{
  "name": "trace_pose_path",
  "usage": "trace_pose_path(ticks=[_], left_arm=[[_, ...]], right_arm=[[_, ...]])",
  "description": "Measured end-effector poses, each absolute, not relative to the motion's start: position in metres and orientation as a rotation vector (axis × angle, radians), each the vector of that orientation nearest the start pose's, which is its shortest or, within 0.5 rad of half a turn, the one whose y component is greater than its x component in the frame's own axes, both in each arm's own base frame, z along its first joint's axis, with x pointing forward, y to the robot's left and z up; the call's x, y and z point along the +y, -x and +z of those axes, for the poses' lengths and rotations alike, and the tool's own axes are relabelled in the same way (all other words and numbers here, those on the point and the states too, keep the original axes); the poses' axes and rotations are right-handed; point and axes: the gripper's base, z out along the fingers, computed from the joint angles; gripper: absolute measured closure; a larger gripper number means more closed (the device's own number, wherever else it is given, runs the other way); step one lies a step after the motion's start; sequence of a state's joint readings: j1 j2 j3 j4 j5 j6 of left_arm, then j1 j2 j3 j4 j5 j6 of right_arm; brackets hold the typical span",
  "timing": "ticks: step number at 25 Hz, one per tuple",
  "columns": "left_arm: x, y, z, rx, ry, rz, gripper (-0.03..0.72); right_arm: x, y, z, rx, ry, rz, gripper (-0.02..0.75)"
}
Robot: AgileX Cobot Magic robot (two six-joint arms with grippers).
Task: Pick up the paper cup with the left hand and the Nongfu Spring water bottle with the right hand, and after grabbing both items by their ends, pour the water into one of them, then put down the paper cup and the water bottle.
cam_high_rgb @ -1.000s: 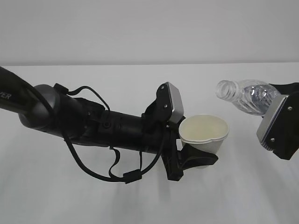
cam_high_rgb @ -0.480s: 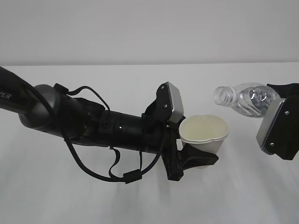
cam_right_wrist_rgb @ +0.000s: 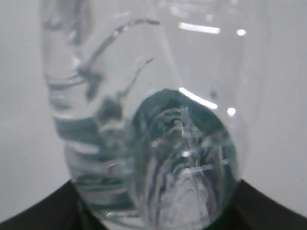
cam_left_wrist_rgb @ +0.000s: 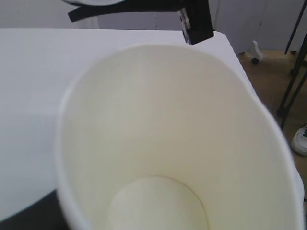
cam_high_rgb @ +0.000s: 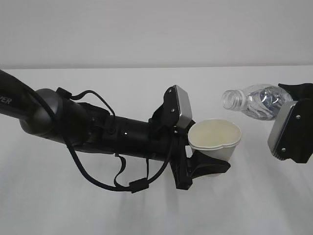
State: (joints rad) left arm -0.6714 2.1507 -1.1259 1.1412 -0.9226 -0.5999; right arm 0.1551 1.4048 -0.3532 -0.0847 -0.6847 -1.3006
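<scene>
My left gripper (cam_high_rgb: 208,164) is clamped on the cup (cam_high_rgb: 215,139) near its base, holding it upright above the counter (cam_high_rgb: 98,215), its rim squeezed a little out of round. Seen from my left wrist, the cup (cam_left_wrist_rgb: 163,143) shows a cream inside and looks dry. At about two o'clock from the cup, apart from it, my right gripper (cam_high_rgb: 293,129) grips the bottle (cam_high_rgb: 257,102) by its bottom end. The bottle lies nearly level, its open mouth pointing toward nine o'clock, above and just right of the cup's rim. From my right wrist the bottle (cam_right_wrist_rgb: 158,143) fills the view, with water (cam_right_wrist_rgb: 182,163) inside.
</scene>
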Motion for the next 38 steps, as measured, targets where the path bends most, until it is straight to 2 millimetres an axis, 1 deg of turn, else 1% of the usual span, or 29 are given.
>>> trace_pose_path(ticks=[10,38], left_arm=[[-0.3068,-0.2799,0.1227,1.445,-1.386,-1.035,0.252],[-0.3068,-0.2799,0.1227,1.445,-1.386,-1.035,0.253]], right_arm=[[0.042,-0.2361,0.1893,1.327,1.409,-0.827,0.341],[0.0425,-0.2369,0.1913,1.25,1.47,-0.899,0.342]])
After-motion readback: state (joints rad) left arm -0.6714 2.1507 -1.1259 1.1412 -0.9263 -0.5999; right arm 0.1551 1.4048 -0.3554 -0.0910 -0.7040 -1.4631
